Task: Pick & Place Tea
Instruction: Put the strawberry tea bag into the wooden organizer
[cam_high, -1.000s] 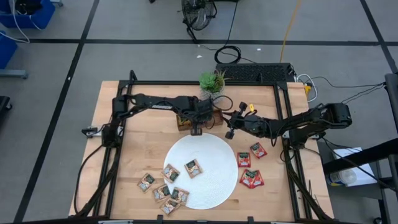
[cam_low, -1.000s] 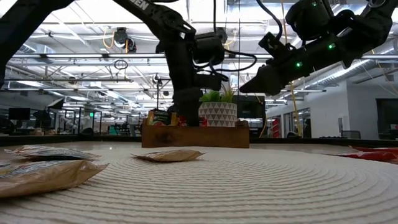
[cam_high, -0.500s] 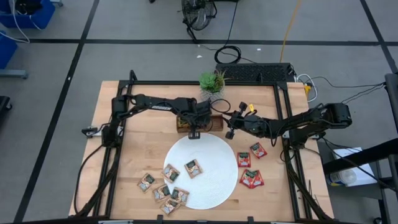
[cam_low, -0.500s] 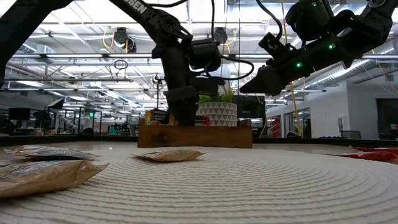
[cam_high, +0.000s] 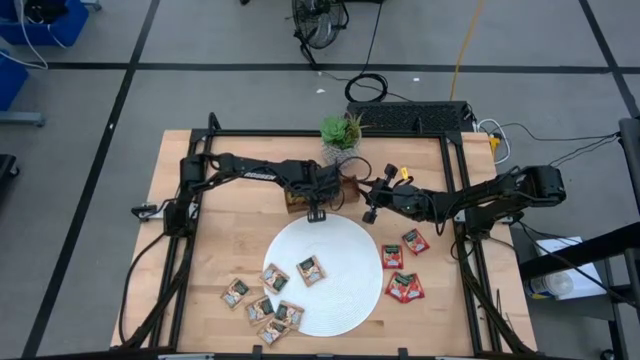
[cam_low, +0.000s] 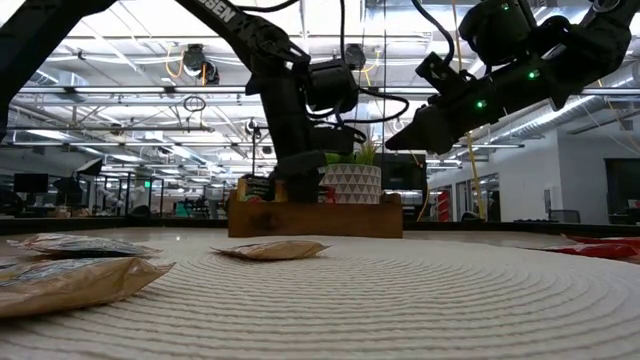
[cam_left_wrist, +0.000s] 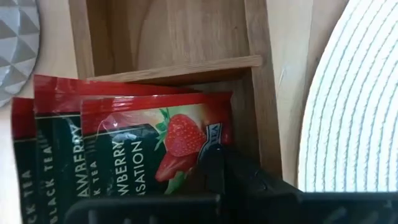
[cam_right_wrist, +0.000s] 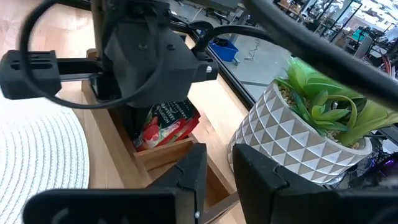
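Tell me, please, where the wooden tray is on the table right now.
In the high view the wooden tray sits at the table's far middle, between the potted plant and the white plate, under the left gripper.

Both arms' tools meet over the wooden tray (cam_high: 296, 200) behind the white plate (cam_high: 340, 290), sachets (cam_high: 403, 286) scattered around.

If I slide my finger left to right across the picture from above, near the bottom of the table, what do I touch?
Tan tea sachets → white plate → red tea sachets.
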